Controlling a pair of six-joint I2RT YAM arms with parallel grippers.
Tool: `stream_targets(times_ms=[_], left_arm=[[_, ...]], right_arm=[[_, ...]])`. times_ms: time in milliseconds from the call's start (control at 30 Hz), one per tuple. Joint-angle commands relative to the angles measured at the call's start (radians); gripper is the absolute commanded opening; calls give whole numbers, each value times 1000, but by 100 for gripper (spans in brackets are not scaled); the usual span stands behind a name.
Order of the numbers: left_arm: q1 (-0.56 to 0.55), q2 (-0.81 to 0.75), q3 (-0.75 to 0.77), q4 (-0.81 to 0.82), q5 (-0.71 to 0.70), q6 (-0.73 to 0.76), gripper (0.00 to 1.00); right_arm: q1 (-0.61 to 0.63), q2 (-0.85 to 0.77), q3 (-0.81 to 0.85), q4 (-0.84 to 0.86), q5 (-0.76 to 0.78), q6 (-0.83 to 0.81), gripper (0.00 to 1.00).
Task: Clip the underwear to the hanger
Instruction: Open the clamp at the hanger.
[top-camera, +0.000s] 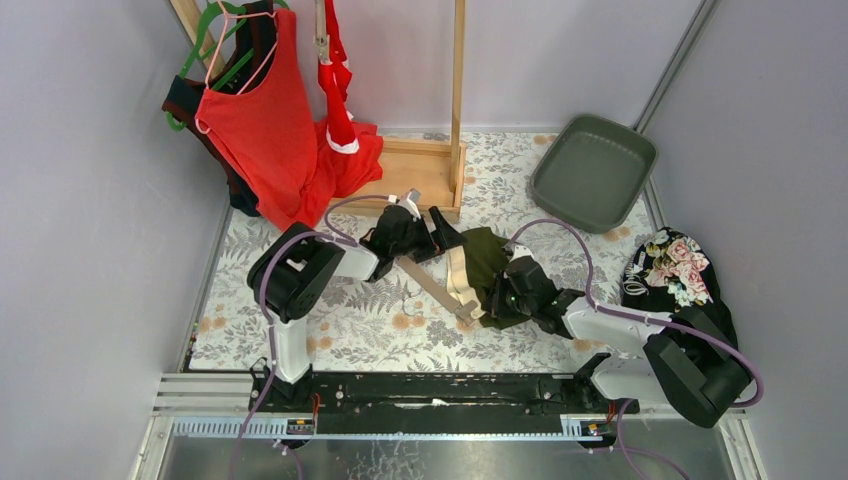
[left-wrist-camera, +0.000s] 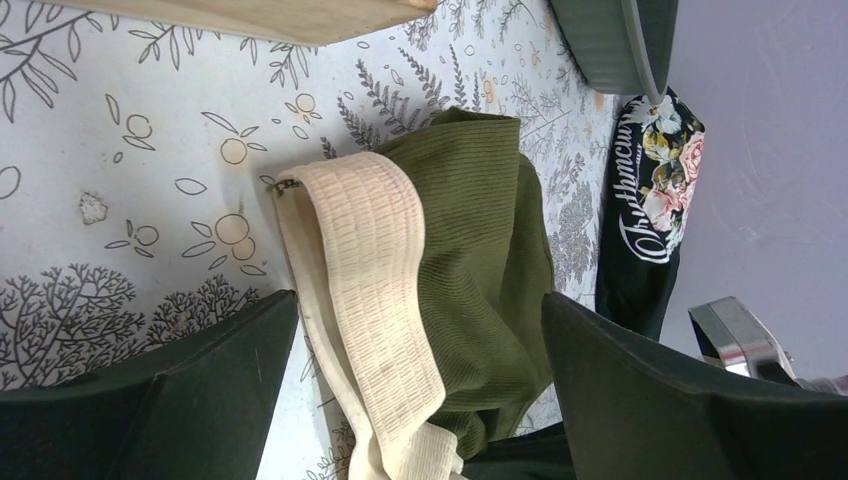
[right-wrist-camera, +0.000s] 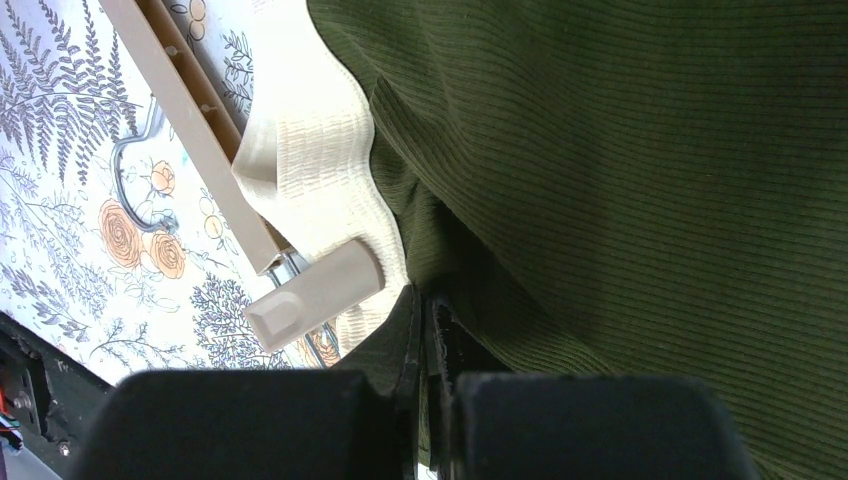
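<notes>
Near the middle of the counter we see the green briefs (top-camera: 487, 262) lying flat, cream waistband (top-camera: 460, 282) toward the left edge. The beige hanger (top-camera: 430, 287) lies on the counter touching that waistband. In the right wrist view its clip (right-wrist-camera: 315, 293) rests on the waistband edge; whether it grips the cloth, we cannot tell.

The right gripper (top-camera: 512, 292) sits on the near side of the briefs, jaws clenched on a fold of the green cloth (right-wrist-camera: 620, 150). The left gripper (top-camera: 432, 236) is just beside the briefs on their far-left side, jaws spread wide and grasping nothing. In its wrist view the waistband (left-wrist-camera: 365, 270) and green cloth (left-wrist-camera: 480, 250) lie between the fingers (left-wrist-camera: 200, 380).

The red briefs (top-camera: 336, 75) hang at the far edge by the wooden stand (top-camera: 458, 100), next to a red tank top (top-camera: 262, 115). A grey tray (top-camera: 592, 170) sits in the far right corner, and a floral cloth (top-camera: 675, 265) lies at the right edge.
</notes>
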Motion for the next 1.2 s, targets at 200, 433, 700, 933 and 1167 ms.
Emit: stream_targets(times_ms=[200, 433, 700, 933, 1167], left_arm=[[-8, 45, 30, 122, 12, -28, 90], [-14, 48, 38, 129, 15, -30, 90], [-20, 64, 52, 148, 23, -40, 90], [-23, 70, 59, 147, 19, -44, 90], [-22, 64, 66, 131, -2, -28, 90]], right_arm=[[30, 4, -47, -147, 14, 14, 0], [36, -1, -50, -149, 15, 20, 0], [42, 4, -51, -148, 16, 22, 0], [43, -1, -55, -148, 18, 26, 0], [44, 1, -56, -147, 15, 26, 0]])
